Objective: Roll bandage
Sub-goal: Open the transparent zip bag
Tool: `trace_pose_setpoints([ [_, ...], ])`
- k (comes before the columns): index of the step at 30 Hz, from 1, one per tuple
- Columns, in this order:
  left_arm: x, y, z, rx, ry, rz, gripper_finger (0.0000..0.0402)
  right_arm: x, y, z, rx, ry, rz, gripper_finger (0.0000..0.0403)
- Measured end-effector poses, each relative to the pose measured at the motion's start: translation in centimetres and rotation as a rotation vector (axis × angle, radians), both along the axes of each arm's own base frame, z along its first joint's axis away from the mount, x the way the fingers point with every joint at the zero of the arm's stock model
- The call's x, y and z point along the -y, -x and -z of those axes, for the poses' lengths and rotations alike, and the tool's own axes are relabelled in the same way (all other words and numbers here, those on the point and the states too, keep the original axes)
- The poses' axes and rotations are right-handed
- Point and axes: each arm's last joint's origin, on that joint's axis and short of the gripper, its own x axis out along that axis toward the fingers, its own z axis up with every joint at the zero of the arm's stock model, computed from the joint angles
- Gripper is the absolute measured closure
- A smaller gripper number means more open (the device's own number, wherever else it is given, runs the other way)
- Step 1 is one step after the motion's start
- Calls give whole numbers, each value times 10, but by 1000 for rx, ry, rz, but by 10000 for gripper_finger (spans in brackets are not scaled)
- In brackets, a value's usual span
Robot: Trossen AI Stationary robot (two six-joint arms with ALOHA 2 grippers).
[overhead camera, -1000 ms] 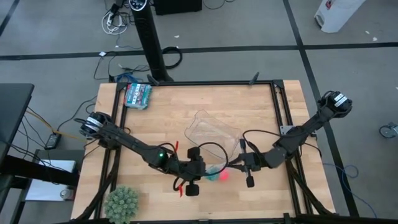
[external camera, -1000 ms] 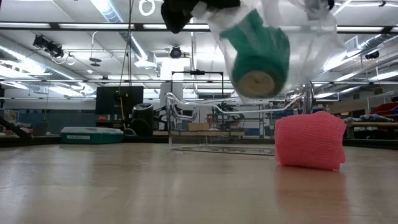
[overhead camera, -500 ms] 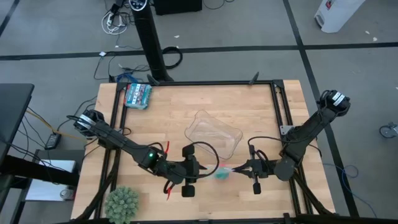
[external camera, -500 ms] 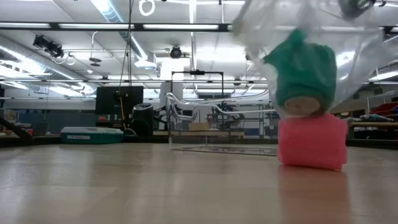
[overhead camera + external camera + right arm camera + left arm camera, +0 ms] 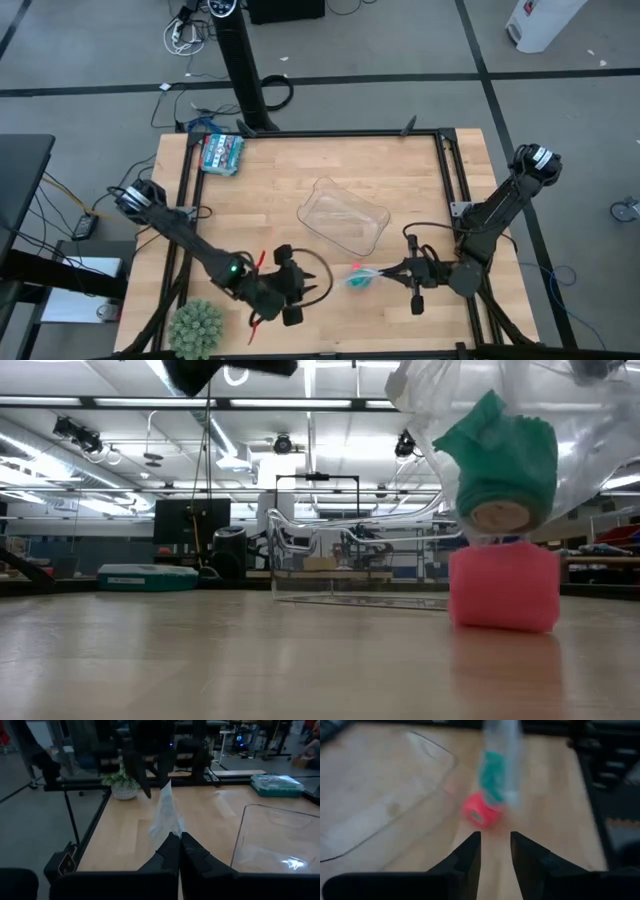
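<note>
One bandage [image 5: 503, 587] (rolled), one bag [image 5: 590, 430]

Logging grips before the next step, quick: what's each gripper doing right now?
Left gripper: open, holding nothing.
Right gripper: shut on the clear bag with the teal roll inside.

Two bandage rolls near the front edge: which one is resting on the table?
The pink bandage roll sits on the wood. The teal roll hangs above it inside a clear plastic bag pinched by the right gripper.
</note>
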Motion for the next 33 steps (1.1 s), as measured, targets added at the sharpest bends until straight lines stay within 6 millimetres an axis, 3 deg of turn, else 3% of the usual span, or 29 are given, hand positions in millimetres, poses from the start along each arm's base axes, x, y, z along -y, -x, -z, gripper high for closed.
trace_pose_setpoints([
  [5, 2, 14, 25, 171, -70, -130, 290, 6, -8, -4, 32, -30, 31, 403],
  [14, -13, 24, 63, 352, 59, -163, 290, 18, -23, -20, 143, -38, 34, 403],
  [26, 1, 2, 70, 362, -213, -96, 291, 31, -35, -26, 193, -59, 18, 403],
  [33, 0, -10, 65, 371, -228, -121, 291, 34, -39, -27, 201, -62, 4, 403],
])
